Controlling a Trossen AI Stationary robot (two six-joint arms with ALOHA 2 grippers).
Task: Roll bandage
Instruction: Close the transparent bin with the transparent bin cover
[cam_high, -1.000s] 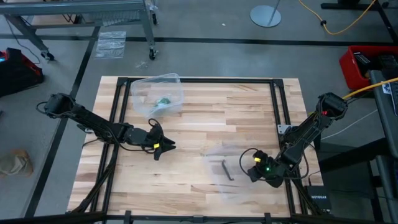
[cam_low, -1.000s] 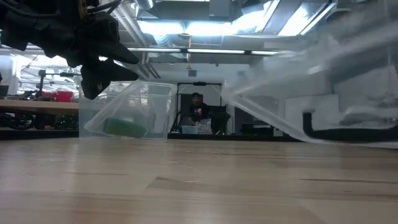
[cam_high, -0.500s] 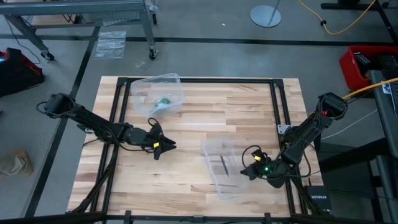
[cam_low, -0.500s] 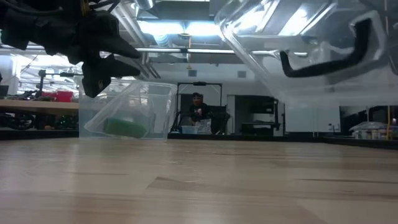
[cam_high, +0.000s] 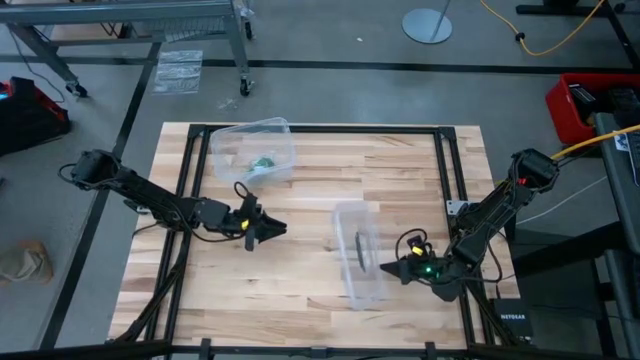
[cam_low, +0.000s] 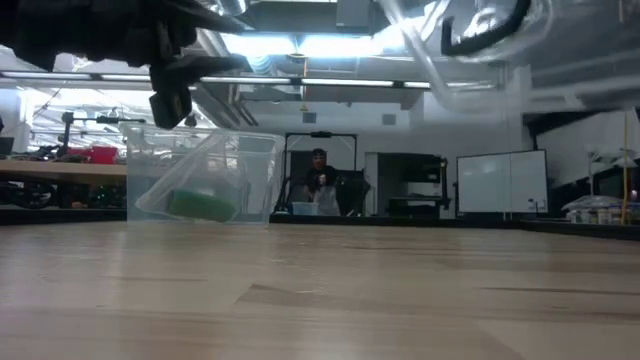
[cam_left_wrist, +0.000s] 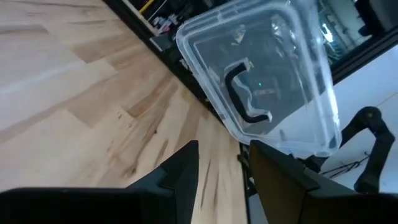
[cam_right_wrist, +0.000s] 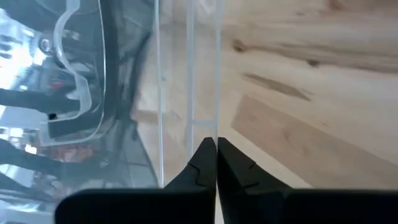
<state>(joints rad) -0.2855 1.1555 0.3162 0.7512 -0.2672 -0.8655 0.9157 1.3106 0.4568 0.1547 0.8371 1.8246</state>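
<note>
The bandage (cam_high: 262, 160) is a small green roll lying inside a clear plastic tub (cam_high: 255, 150) at the table's far left; the low view shows the bandage (cam_low: 200, 204) on the tub's floor. My left gripper (cam_high: 268, 229) hovers open above the table's left middle, holding nothing. My right gripper (cam_high: 388, 270), at the near right, is shut on a clear lid (cam_high: 358, 255) with a dark handle (cam_high: 358, 247). My right gripper pinches the lid's thin rim (cam_right_wrist: 203, 124) between its two fingers. The fingers come from the table's right side, slanting slightly down. The lid stands tipped up on edge, lifted clear of the table, with its handle (cam_left_wrist: 244, 93) facing the left arm.
A black frame (cam_high: 440, 180) runs around the wooden table top. Bare wood (cam_high: 300, 210) lies between the two grippers and the tub. In the low view a person (cam_low: 318, 178) sits far behind the table.
My right gripper has risen and turned its wrist. The lid has gone from lying nearly flat to standing on edge, higher above the table. My left gripper has tipped up to point about level and risen a little, staying open.
</note>
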